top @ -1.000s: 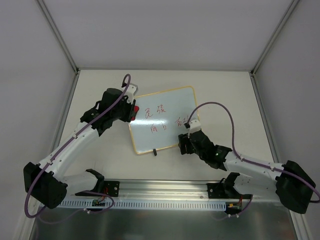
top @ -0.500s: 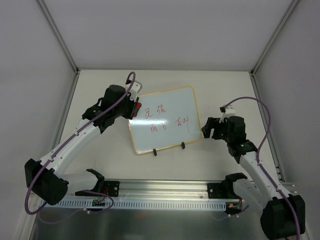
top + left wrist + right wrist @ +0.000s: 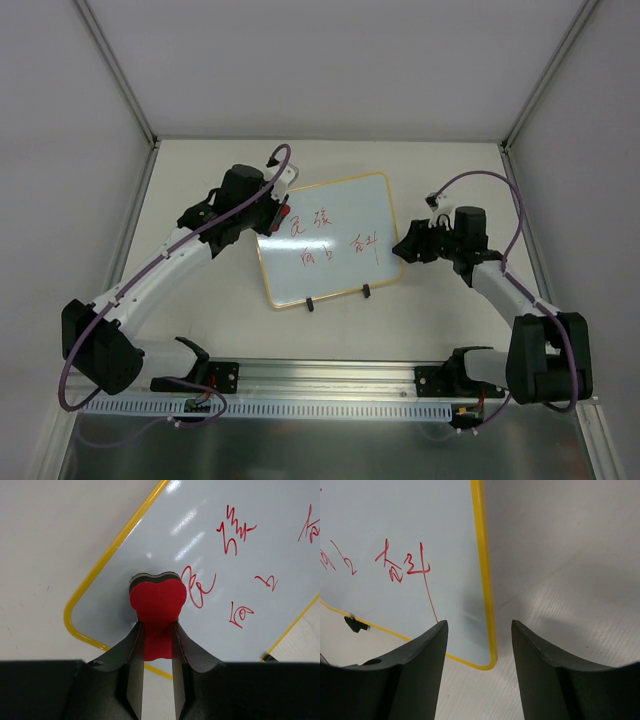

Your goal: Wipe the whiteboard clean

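Observation:
The whiteboard (image 3: 335, 268) lies in the middle of the table, yellow-framed, with red handwriting (image 3: 330, 240) across it. My left gripper (image 3: 277, 216) hangs over the board's far-left corner, shut on a red heart-shaped eraser (image 3: 157, 597) with a dark underside. The eraser sits just left of the first red character (image 3: 200, 587) on the whiteboard (image 3: 150, 545). My right gripper (image 3: 404, 247) is open at the board's right edge. In the right wrist view the yellow frame of the whiteboard (image 3: 420, 520) runs between the fingers of the right gripper (image 3: 479, 625), near the rounded near-right corner.
Two small black feet (image 3: 311, 305) (image 3: 366, 291) stick out at the board's near edge. A metal rail (image 3: 330, 375) with both arm bases runs along the near edge of the table. White walls close off the left, right and far sides.
My right arm swung from the board's near edge out to the right and now faces the board's right edge. My left gripper carried the eraser slightly right, onto the board's corner.

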Motion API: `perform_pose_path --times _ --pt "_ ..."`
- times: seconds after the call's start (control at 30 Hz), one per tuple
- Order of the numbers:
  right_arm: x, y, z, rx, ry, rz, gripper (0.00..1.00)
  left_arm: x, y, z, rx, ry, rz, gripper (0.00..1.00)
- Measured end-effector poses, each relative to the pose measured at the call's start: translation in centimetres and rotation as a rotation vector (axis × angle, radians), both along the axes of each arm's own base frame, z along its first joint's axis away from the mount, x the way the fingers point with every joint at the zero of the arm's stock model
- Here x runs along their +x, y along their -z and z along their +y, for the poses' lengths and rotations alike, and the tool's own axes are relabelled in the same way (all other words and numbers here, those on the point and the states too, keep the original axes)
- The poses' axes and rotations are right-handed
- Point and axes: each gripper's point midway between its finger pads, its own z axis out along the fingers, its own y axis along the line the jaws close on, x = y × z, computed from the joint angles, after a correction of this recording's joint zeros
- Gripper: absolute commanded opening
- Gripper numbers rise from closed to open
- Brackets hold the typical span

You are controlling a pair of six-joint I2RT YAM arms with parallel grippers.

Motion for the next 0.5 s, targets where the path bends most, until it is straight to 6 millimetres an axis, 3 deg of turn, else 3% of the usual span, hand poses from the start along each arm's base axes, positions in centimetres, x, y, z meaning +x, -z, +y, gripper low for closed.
perform_pose_path --times 0.2,0.5 --pt "-0.1 1.4 0.1 -0.017 -0.031 0.027 0.55 0.8 0.6 -1.1 0.021 0.021 0.016 0.12" --pt "0.3 1.7 0.3 -0.019 -0.059 0.030 0.42 2.0 2.3 -2.1 0.064 0.022 0.048 0.09"
